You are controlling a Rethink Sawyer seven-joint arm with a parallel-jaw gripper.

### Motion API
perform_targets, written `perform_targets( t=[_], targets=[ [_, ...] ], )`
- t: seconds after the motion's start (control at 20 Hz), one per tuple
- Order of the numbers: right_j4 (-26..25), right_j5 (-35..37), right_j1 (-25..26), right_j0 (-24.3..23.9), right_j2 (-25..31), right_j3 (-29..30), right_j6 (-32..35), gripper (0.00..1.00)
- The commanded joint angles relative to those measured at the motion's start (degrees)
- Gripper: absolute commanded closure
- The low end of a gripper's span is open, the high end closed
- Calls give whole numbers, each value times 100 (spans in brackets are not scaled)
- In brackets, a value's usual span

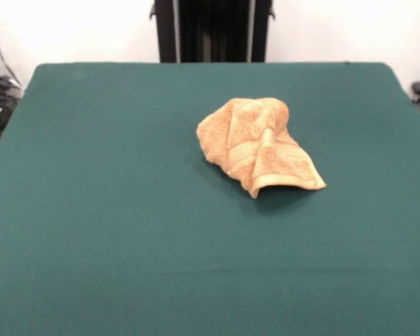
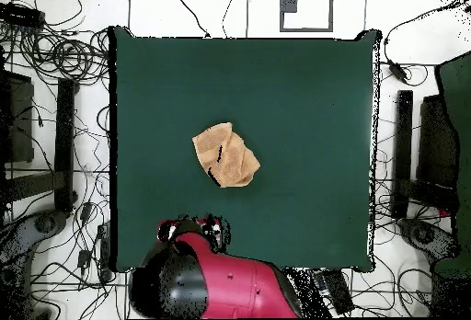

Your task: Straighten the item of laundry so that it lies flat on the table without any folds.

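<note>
Orange-tan hand towel (image 1: 258, 143) lies bunched mid-counter (image 1: 91, 210) in the front view, one corner lifted. From overhead, the arm (image 2: 216, 284) waits at the robot-side edge; its hand isn't holding the towel, but whether it is open or closed I cannot tell. Flattening hasn't begun; next, grasp that corner.

Crumpled orange-tan terry-cloth hand towel (image 1: 255, 143) (image 2: 225, 154): soft looped pile, matt and nubbly, with a flatter, smoother woven band running across the fold facing the front camera. Large rectangular table (image 1: 112, 210) (image 2: 304, 105): covered in plain dark green cloth, matt, fine even weave, pulled smooth with only a faint crease line across the near part in the front view. Red and black robot arm (image 2: 225, 289), overhead view: hard moulded shell, smooth with a slight sheen on the red housing and a duller finish on the black sections; black pedestal column (image 1: 211, 31) in the front view looks like smooth painted metal.
</note>
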Motion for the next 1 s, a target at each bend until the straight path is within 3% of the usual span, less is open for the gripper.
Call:
perform_targets(
  t=[0.05,0.6,0.75,0.9,1.0],
  targets=[
    [173,238,383,-65,449,325,619,0],
    [38,-417,444,-162,552,436,623,0],
    [-70,-517,432,23,406,389,815,0],
    [-538,-1245,393,470,-117,272,1182,0],
    [-391,-1110,368,429,0,327,1126,0]
  ],
)
